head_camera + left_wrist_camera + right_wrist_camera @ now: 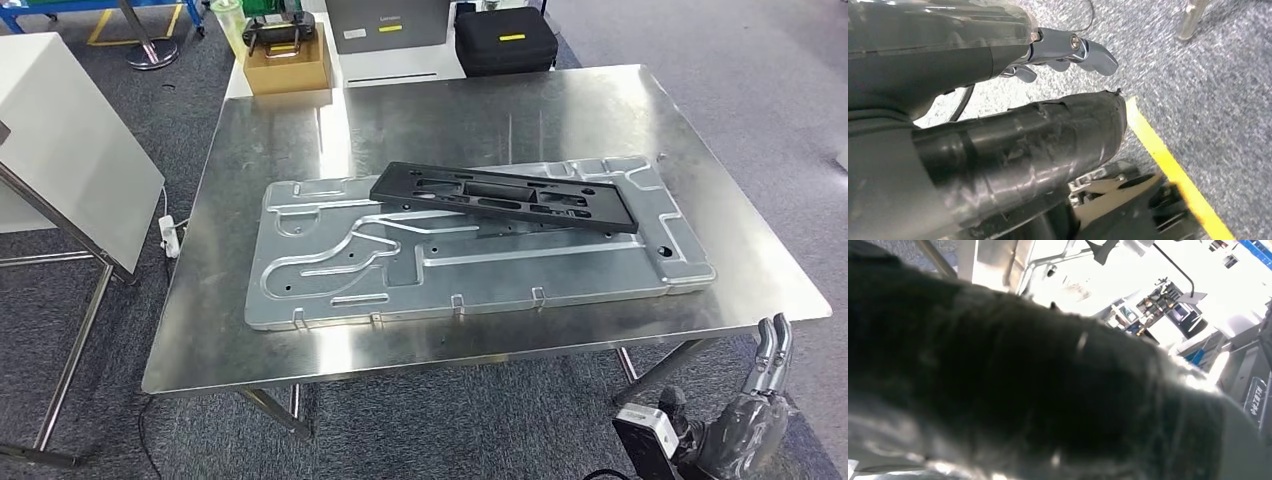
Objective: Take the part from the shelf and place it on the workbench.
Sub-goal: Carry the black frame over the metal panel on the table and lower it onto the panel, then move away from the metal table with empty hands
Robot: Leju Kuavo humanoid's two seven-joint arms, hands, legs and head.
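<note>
A long black frame-shaped part lies flat on a large silver stamped plate, slanting across its far right half. Both rest on the steel workbench. My right hand hangs below the bench's near right corner, apart from it, fingers straight and holding nothing. In the right wrist view that hand is a dark blur close to the lens. My left hand hangs over the carpet with its thick thumb and metal fingers apart and nothing between them.
Behind the bench stand a cardboard box with a black device on top, a grey box and a black case. A white panel on a metal frame stands to the left. A yellow line runs over the carpet.
</note>
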